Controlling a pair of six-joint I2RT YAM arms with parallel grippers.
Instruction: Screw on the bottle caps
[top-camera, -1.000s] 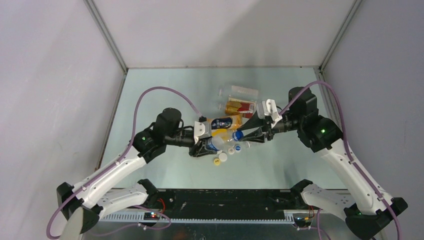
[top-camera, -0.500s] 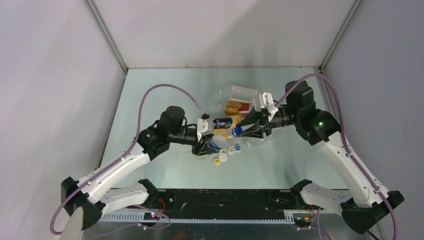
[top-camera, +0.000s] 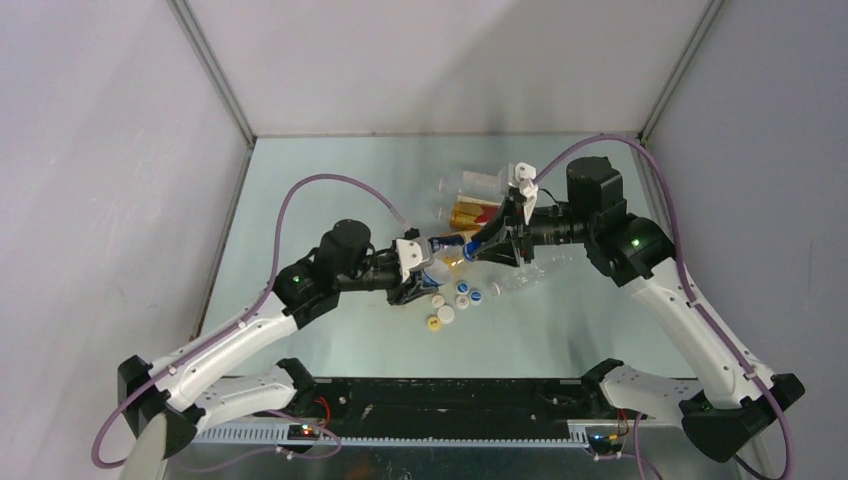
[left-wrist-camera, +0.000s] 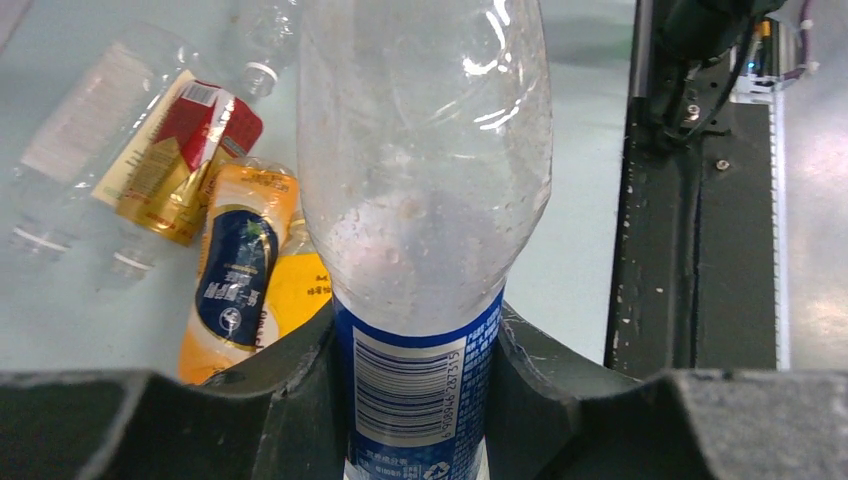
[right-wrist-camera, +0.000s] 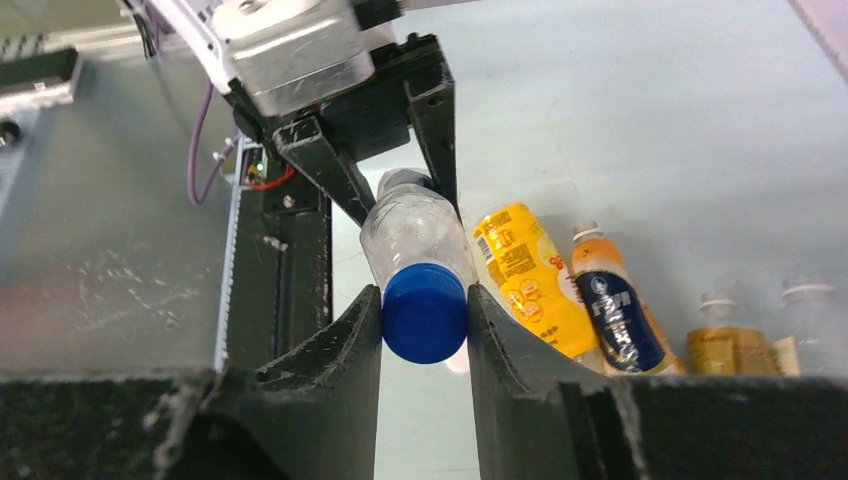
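1. The pale green table (top-camera: 330, 180) spreads under everything. The held bottle (left-wrist-camera: 425, 180), clear with a blue label, is over its middle.
2. The left arm (top-camera: 250, 325) and the right arm (top-camera: 690, 310) reach in to the held bottle from opposite sides.
3. The left gripper (left-wrist-camera: 418, 360) is clamped on the held bottle's labelled body, one finger on each side.
4. The right gripper (right-wrist-camera: 424, 300) meets the held bottle at its neck end, its fingers pinched on the blue cap (right-wrist-camera: 425, 322).
5. Beyond the held bottle several others lie flat in a huddle: an orange bottle with a dark-blue label (left-wrist-camera: 235, 290), a gold-and-red one (left-wrist-camera: 185, 165), an orange-yellow one (right-wrist-camera: 525, 270) and a clear one (top-camera: 485, 182).
6. Another clear bottle (top-camera: 525, 278) lies flat beside the held bottle, on the right arm's side.
7. The blue cap sits on the held bottle's mouth — how far it is threaded on, I cannot tell.
8. The loose caps (top-camera: 445, 314) — white, blue and one yellow — lie scattered just in front of the held bottle.
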